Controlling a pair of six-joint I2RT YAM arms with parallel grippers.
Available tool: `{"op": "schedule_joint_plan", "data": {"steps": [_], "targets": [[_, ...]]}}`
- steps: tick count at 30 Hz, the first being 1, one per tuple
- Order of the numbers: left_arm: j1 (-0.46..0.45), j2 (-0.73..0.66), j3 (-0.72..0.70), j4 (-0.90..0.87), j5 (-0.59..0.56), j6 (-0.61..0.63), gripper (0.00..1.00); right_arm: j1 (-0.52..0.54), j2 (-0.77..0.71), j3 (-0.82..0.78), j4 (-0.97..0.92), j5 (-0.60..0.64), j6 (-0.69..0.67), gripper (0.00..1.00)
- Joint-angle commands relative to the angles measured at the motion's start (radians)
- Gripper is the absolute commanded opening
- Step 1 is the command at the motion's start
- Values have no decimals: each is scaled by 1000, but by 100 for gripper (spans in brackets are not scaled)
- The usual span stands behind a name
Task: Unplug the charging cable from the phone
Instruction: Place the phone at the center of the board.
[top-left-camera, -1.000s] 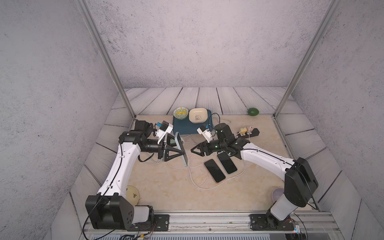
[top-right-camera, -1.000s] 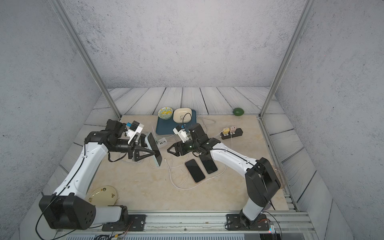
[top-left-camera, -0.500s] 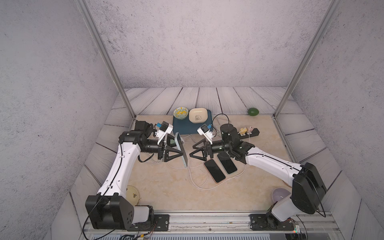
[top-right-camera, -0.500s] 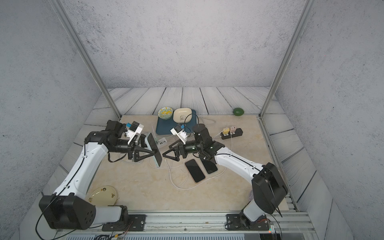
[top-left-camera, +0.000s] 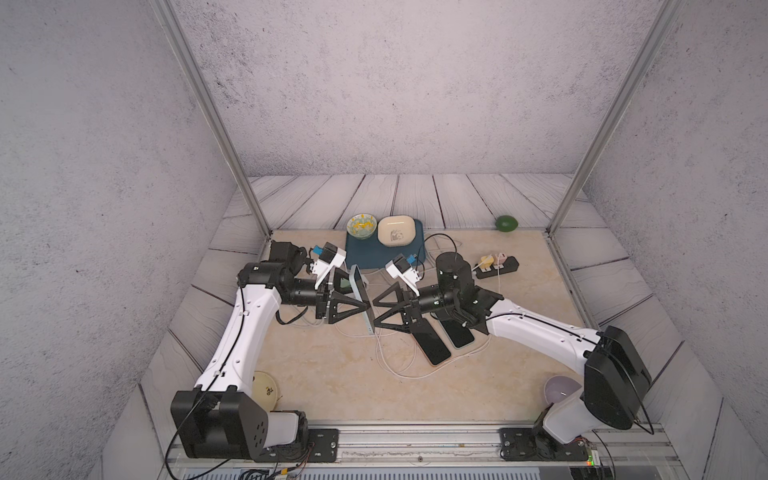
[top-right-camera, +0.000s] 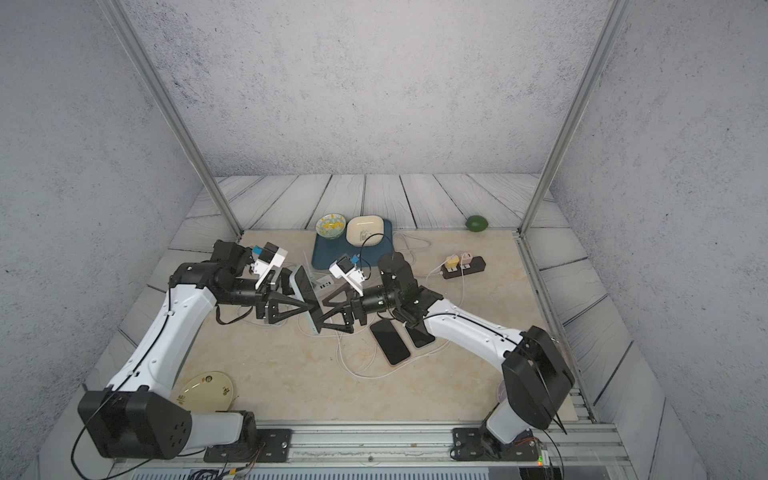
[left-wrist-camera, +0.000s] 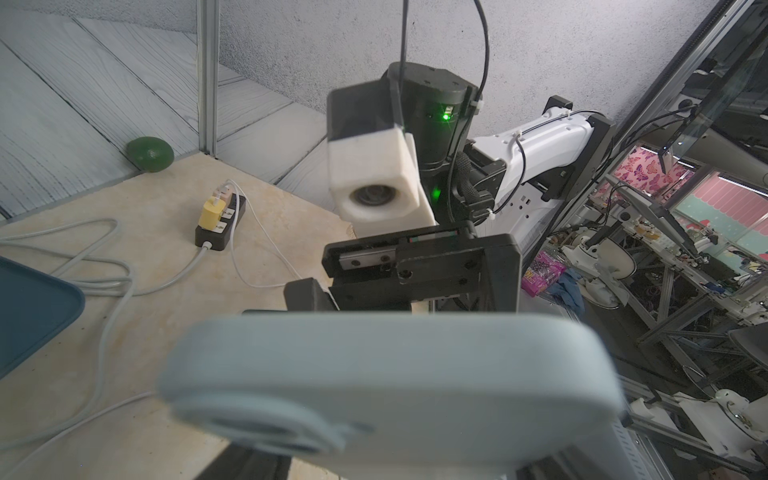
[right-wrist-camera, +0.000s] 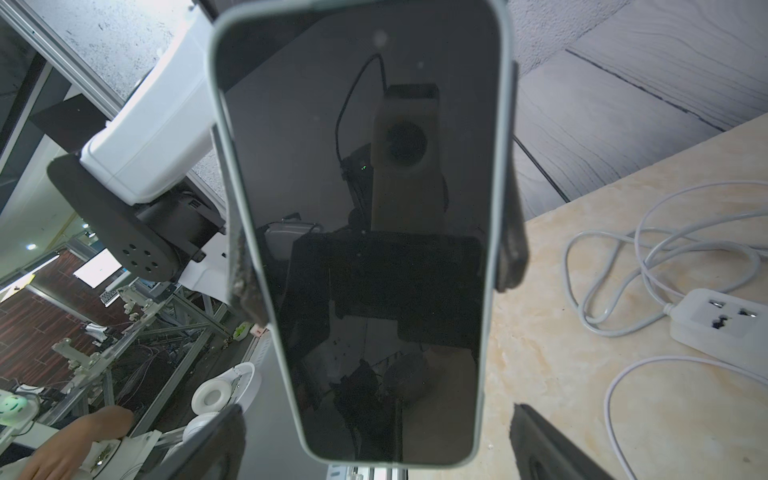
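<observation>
The phone (top-left-camera: 360, 286) is held on edge above the table (top-left-camera: 332, 382) by the left gripper (top-left-camera: 353, 296), whose jaws are closed on its 2 long sides. In the right wrist view the pads (right-wrist-camera: 245, 291) are seen pressed against both edges of the case. It is judged to be lifted and clamped this way so that it is held steady for the right gripper and its near end is left free. The dark screen is turned to the right, toward the right gripper (top-left-camera: 376, 316), whose jaws are spread wide with nothing between them and whose tips are set just beside the phone's near end. A white cable (top-left-camera: 378, 351) is seen lying in loops on the table, and none is seen to reach that near end. No plug is seen in the phone, so the cable is judged to be already unplugged. The wide opening is presumably meant to let the jaws be brought around the phone before the left gripper lets go. 2 spare phones (top-left-camera: 432, 347) are left flat on the table to the right, under the right arm.
</observation>
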Motion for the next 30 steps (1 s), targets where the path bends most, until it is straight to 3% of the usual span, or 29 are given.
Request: {"op": "schedule_joint_plan", "data": {"steps": [1,18,30], "targets": [[4,-21,30,-19,62,17,36,16,6,42,-63,6,-72,99],[3,-24,29,-21,62,19,35,52,54,118,-128,76,-94,99],[3,-22,31,-22,60,21,36,52,59,108,-85,53,-71,71]]}}
